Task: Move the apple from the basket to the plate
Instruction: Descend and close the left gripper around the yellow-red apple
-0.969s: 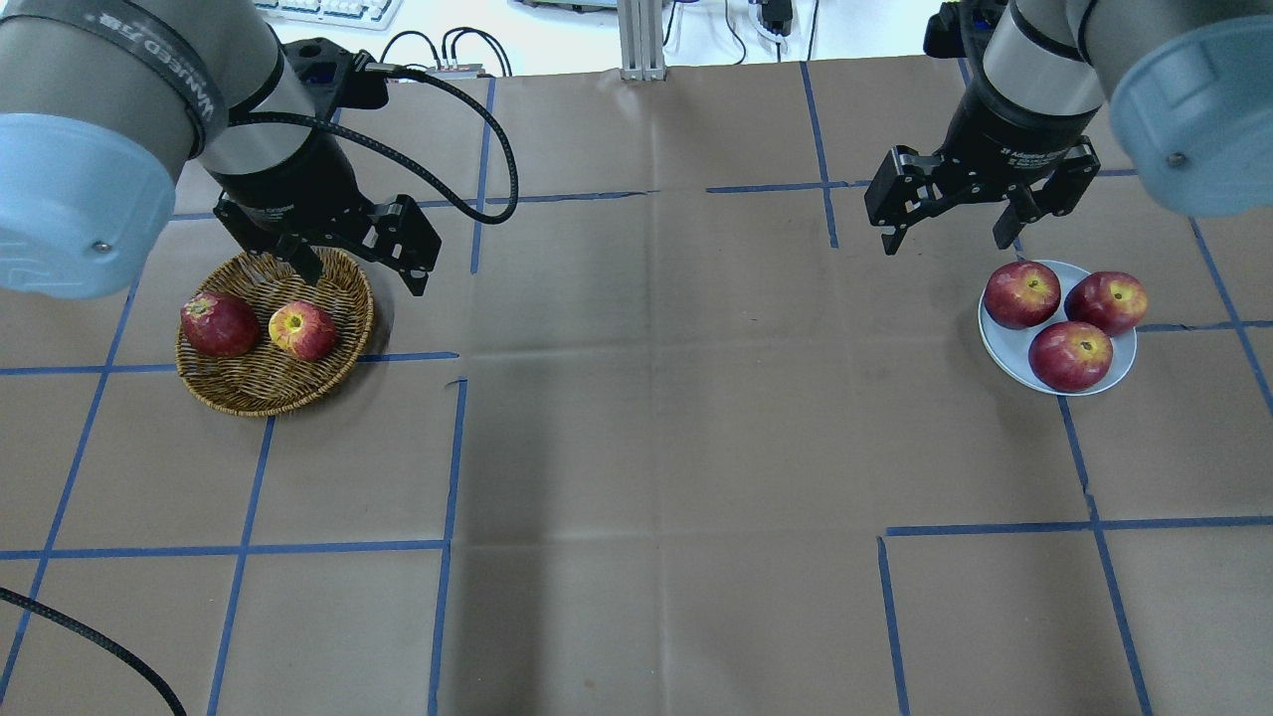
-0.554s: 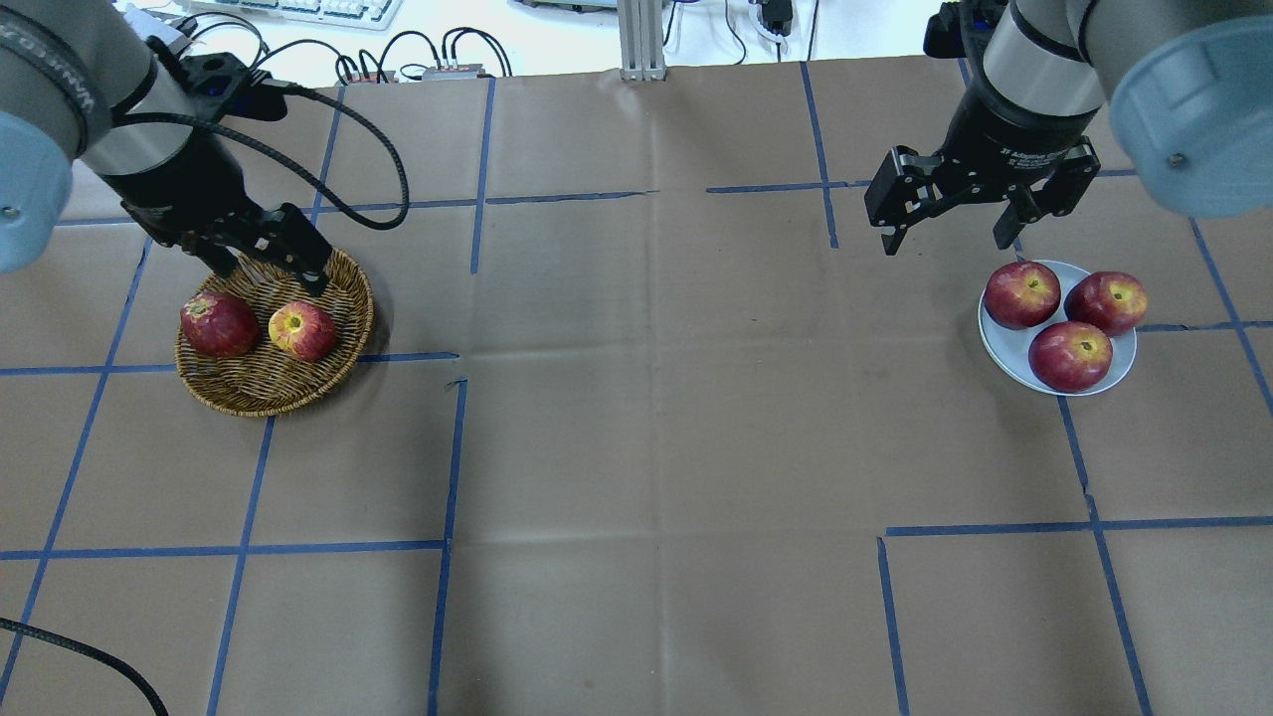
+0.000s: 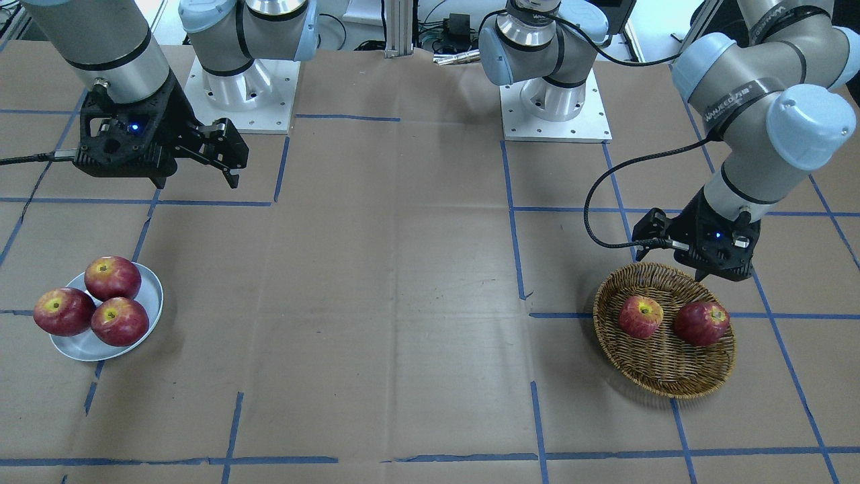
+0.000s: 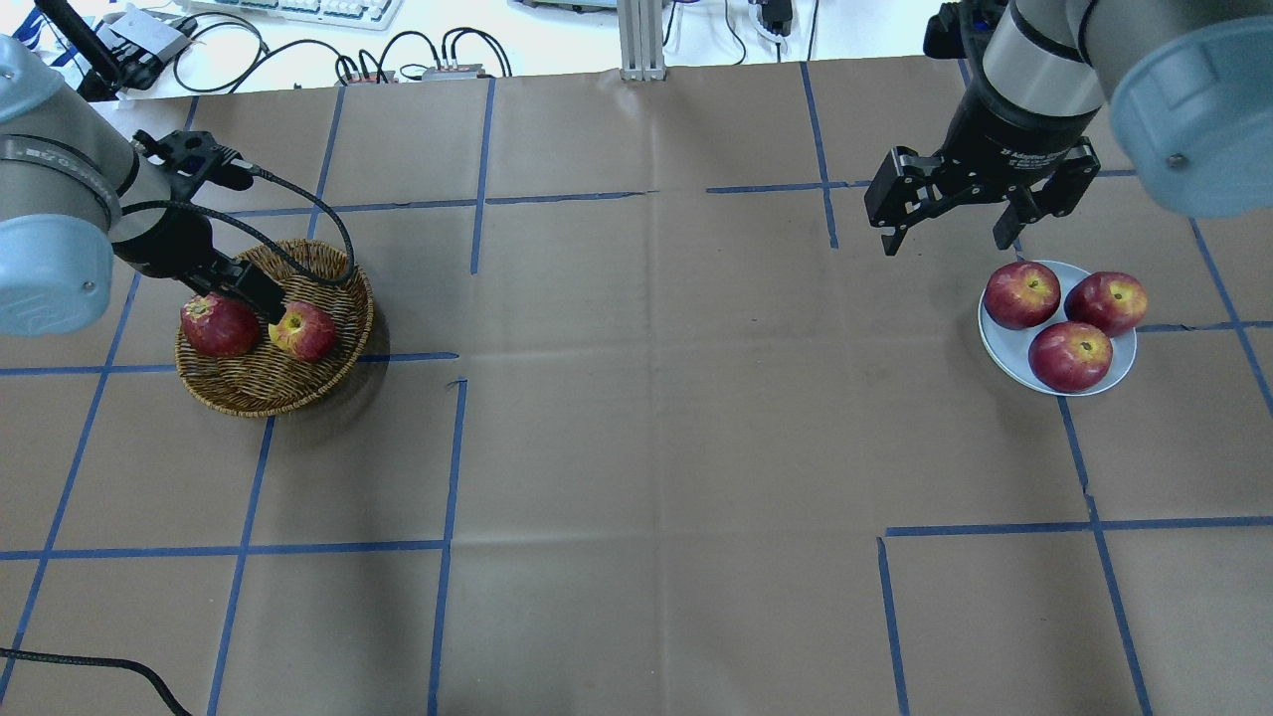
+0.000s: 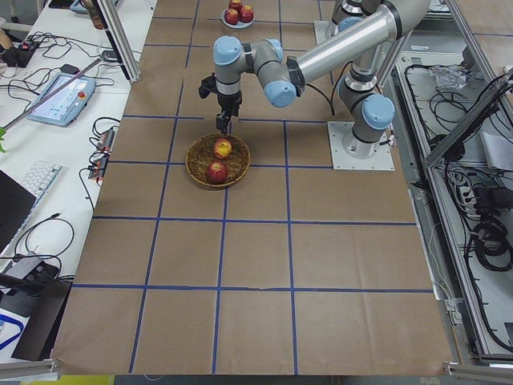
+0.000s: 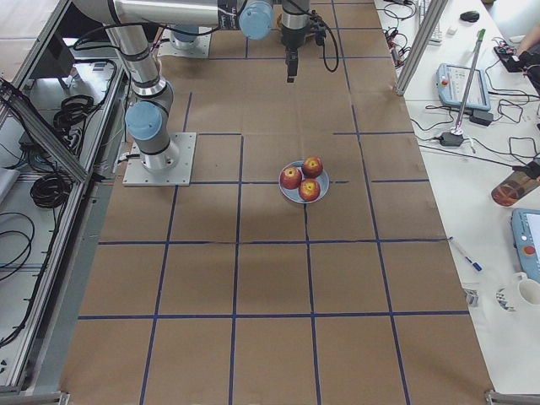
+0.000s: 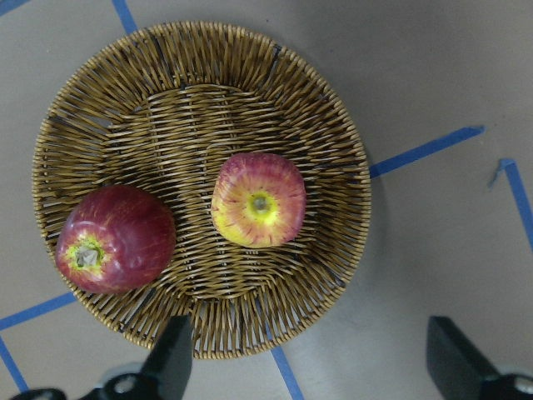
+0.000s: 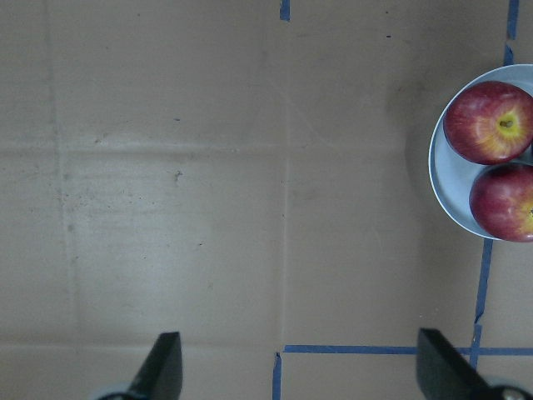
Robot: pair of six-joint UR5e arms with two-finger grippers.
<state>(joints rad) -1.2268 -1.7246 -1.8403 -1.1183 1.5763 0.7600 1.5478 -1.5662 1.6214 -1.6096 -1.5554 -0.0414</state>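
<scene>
The pale, streaky apple point(image 4: 301, 331) with a yellow-green stem patch lies in the wicker basket point(image 4: 269, 398), next to a darker red apple point(image 4: 219, 324). The left wrist view shows the apple point(image 7: 258, 200) stem-up near the basket's point(image 7: 333, 150) middle. My left gripper point(image 4: 261, 298) hangs well above the basket and the two apples, open and empty. The white plate point(image 4: 1002, 350) sits at the right and holds three red apples. My right gripper point(image 4: 947, 242) hovers open and empty just beyond the plate's far left edge point(image 8: 441, 179).
The three apples on the plate point(image 3: 80, 346) fill most of it. The dark apple point(image 7: 115, 238) lies left of the pale one in the left wrist view. A black cable point(image 4: 318, 214) loops from my left wrist over the basket. Both arm bases point(image 3: 238, 87) stand at the table's robot side.
My left arm has swung toward the view's left and dropped lower, so its gripper now hangs well above the two apples. The apples, the basket and the right arm have not moved.
</scene>
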